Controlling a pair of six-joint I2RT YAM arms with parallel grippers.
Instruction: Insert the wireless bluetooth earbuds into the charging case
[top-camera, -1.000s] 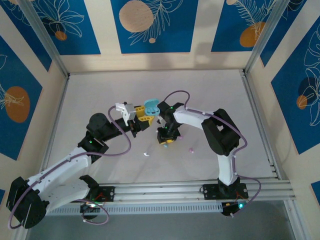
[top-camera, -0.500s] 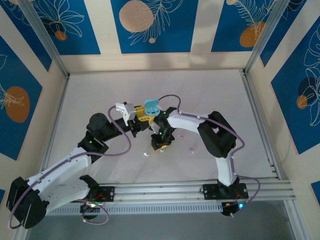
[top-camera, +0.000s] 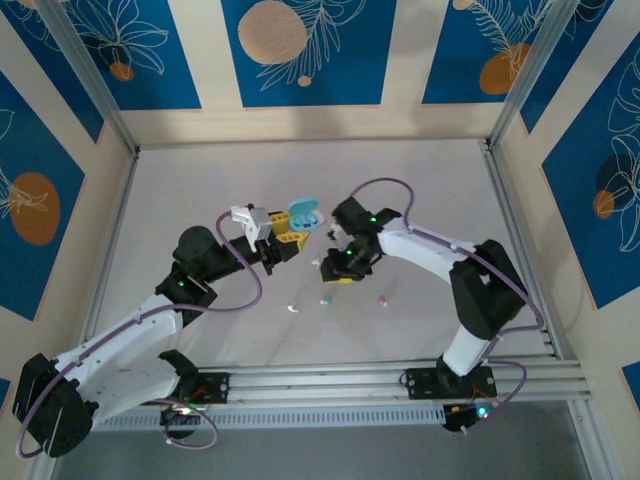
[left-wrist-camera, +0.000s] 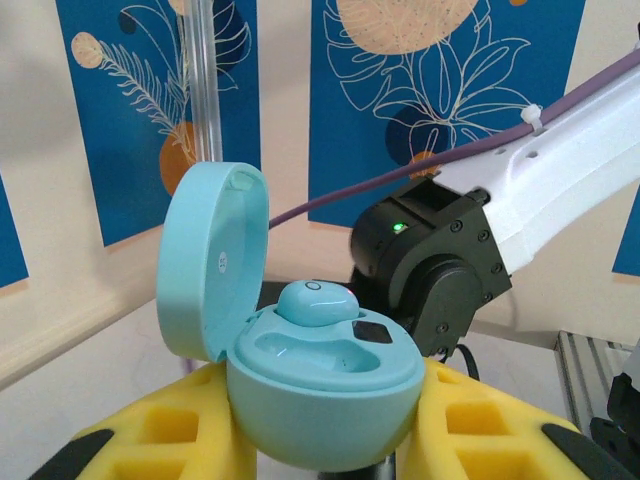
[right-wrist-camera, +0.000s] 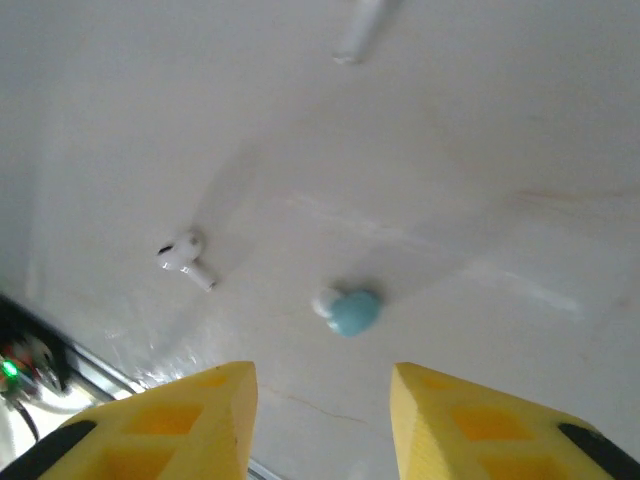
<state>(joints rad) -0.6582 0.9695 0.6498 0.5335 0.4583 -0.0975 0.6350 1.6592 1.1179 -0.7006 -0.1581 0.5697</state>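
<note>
— What was the left gripper (left-wrist-camera: 322, 445) doing?

— Its yellow fingers were clamped on the teal charging case (left-wrist-camera: 322, 385). The lid was tipped up, and one teal earbud (left-wrist-camera: 316, 302) sat in a well.

— And the right gripper (right-wrist-camera: 322, 415)?

— Spread apart, nothing between the fingers, hanging above the table (right-wrist-camera: 480, 120). A second teal earbud (right-wrist-camera: 350, 311) lay loose below it, with a white earbud (right-wrist-camera: 183, 256) to its left and a pink earbud (top-camera: 381, 299) to its right.
</note>
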